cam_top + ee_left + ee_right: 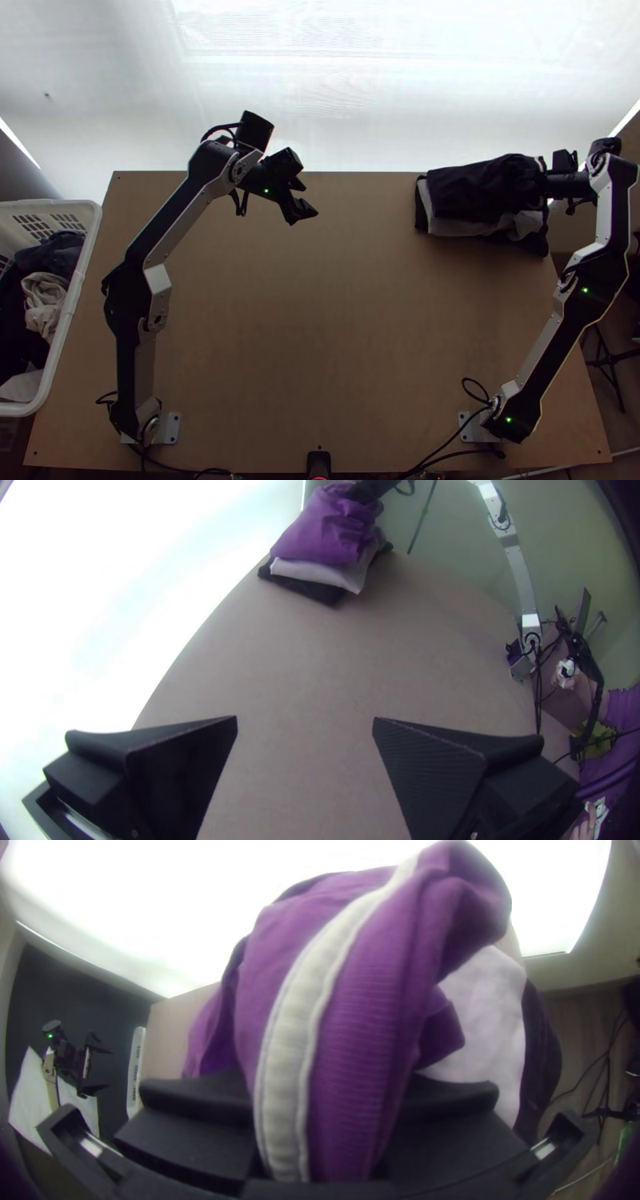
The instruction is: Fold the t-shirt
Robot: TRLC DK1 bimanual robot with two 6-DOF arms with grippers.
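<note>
At the tan table's (pixel 320 320) two o'clock, a shirt (pixel 267 973), purple in the wrist views, near-black from above, carries a cream stripe (pixel 300 1007) beside fine ribbing (pixel 353 1060), over white cloth (pixel 490 1013); at nine o'clock, a white basket (pixel 82 264).

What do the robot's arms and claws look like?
The left arm and right arm are silver-grey and black, with bendy black cables and tiny green lights. The left claw and right claw are black, each with two wide fingers.
</note>
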